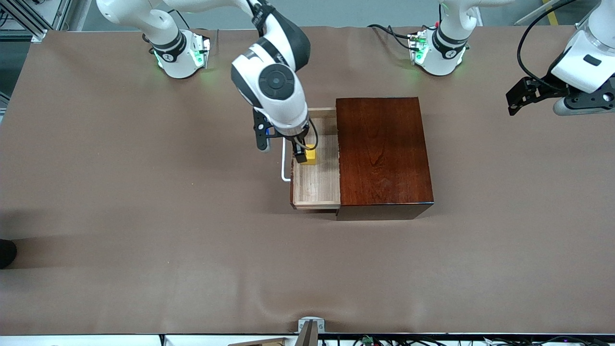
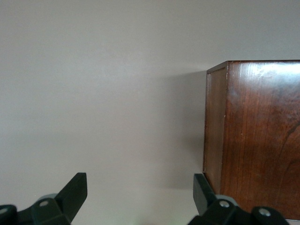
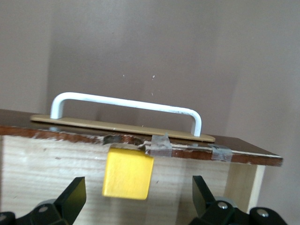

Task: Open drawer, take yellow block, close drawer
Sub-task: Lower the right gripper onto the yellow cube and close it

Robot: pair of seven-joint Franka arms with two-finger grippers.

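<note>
Reaching into the open drawer (image 1: 317, 187), the right gripper (image 1: 306, 154) straddles the yellow block (image 1: 310, 156) with fingers spread wide (ready to pinch); the left gripper (image 1: 521, 98), also wide, waits over the table's end.

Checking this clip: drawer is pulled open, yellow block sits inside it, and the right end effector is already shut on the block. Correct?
Not quite. The drawer is open with the yellow block inside, but the right end effector is open: in the right wrist view its fingers stand apart on either side of the block, not touching it. The left end effector waits open beside the wooden box.
</note>
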